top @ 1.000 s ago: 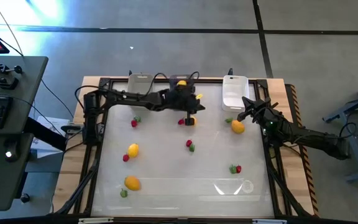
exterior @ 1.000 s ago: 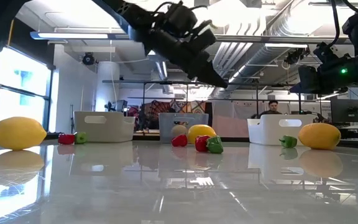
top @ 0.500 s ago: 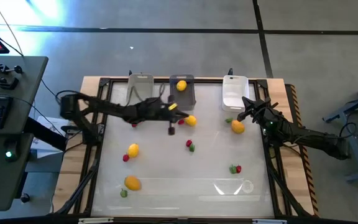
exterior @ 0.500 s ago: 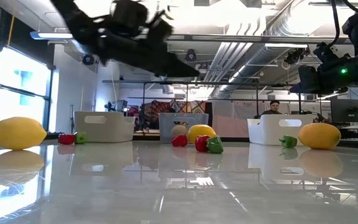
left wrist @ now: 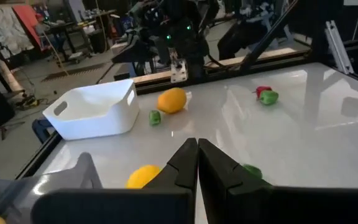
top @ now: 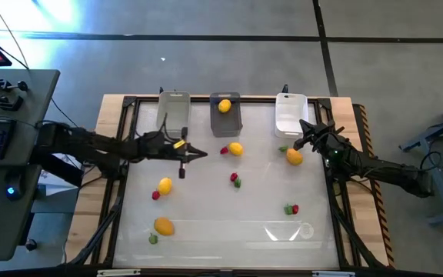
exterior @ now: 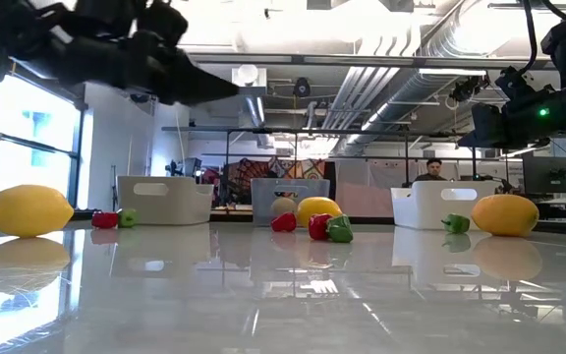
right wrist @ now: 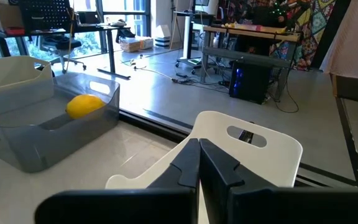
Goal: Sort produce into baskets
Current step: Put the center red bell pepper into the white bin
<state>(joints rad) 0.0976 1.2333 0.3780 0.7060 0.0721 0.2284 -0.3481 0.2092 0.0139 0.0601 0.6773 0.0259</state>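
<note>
Baskets are sitting in a row along the far edge of the table, presumably so both arms can reach them: the clear basket [top: 174,108], the dark grey basket [top: 225,112] with one lemon [top: 224,106] already lying in it, and the white basket [top: 291,115] showing nothing inside.

The left gripper [top: 197,154] is hanging above the table in front of the clear basket, fingers pressed together and carrying nothing — seemingly between picks. The right gripper [top: 301,141] is waiting beside the white basket, its fingers likewise together and empty, right next to a loose orange fruit, likely its nearest candidate.

Counting the pieces in the high view: two yellow lemons are lying loose — one in front of the grey basket [top: 236,149] and one left of centre [top: 164,185] — plus that orange fruit and another fruit [top: 164,226] near the front left. Small red and green bits are lying in about six spots, mostly close beside the larger fruits — too small to count singly. By that count, most of the sorting is not yet done.
</note>
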